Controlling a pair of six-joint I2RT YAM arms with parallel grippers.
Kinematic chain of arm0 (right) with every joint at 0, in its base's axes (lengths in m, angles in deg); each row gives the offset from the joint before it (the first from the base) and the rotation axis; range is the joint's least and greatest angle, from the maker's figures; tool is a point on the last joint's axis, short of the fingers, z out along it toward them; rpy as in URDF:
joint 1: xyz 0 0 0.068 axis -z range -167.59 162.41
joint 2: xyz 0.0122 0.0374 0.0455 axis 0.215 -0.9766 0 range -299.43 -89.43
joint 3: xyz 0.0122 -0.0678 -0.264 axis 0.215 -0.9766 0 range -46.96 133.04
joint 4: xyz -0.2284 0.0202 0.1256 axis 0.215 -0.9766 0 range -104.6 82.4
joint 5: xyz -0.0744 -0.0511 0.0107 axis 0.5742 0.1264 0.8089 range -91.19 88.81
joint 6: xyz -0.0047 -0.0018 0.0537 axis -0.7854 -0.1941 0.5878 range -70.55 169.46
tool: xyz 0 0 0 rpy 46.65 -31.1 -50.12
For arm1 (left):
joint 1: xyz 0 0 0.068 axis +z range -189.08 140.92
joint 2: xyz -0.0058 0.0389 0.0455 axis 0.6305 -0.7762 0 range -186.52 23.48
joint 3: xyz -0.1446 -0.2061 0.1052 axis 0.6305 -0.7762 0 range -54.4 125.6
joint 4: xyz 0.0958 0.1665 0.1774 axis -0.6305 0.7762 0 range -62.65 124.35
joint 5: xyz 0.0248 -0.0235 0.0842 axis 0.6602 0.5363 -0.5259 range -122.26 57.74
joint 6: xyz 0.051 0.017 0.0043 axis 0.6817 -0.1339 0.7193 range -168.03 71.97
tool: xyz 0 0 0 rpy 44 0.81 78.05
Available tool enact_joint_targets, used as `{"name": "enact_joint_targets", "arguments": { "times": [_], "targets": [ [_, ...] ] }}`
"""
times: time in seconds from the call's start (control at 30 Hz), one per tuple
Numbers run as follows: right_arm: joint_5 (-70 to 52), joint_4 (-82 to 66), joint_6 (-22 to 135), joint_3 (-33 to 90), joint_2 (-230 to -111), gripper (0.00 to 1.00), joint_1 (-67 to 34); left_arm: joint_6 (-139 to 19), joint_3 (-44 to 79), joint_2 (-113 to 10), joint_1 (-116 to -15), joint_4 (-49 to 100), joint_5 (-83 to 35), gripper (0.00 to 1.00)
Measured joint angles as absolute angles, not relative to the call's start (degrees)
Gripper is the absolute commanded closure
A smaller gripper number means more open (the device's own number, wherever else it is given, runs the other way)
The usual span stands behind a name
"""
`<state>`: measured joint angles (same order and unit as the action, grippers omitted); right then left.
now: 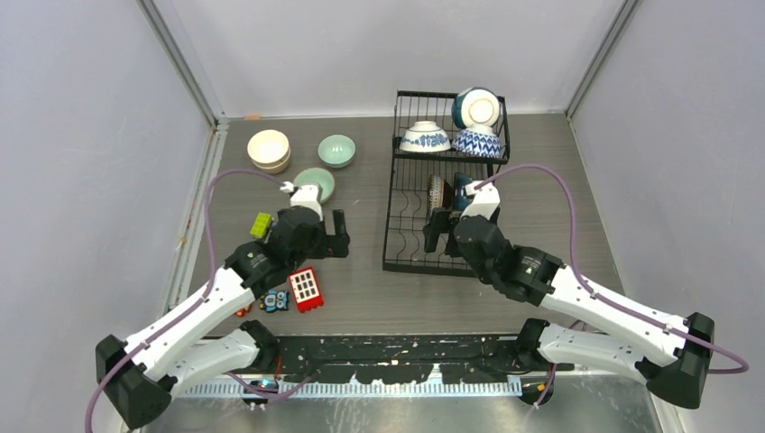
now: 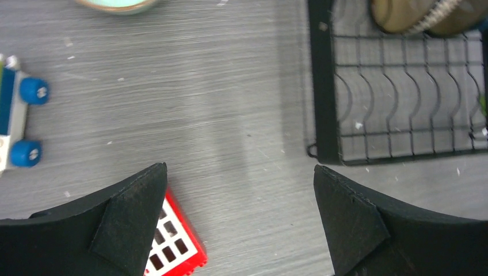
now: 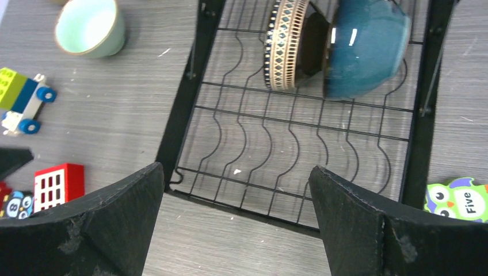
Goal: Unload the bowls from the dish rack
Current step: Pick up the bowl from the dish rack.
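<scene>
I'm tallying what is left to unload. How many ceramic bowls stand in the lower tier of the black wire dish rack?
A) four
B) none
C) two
C: the right wrist view shows only a brown bowl with a patterned rim and a glossy dark teal bowl, standing on edge side by side at the far end of the black wire dish rack; the other lower slots are bare.

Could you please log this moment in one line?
left pincer open | right pincer open above dish rack | five bowls racked
</scene>
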<state>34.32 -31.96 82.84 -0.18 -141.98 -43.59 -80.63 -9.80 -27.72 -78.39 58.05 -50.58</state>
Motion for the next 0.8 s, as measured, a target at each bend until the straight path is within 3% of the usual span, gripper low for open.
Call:
{"name": "enact_joint_targets", "arguments": {
  "times": [0.2, 0.8],
  "targets": [
    [32.2, -33.5, 83.7, -0.2, -142.4, 0.00, -39.8, -78.5, -8.2, -31.3, -86.6, 55.2, -49.8, 0.01],
    [29.2, -36.1, 87.9, -1.3, -142.0, 0.01, -34.9, -75.7, -7.5, -41.0, -89.7, 46.7, -45.2, 0.00]
  ]
}}
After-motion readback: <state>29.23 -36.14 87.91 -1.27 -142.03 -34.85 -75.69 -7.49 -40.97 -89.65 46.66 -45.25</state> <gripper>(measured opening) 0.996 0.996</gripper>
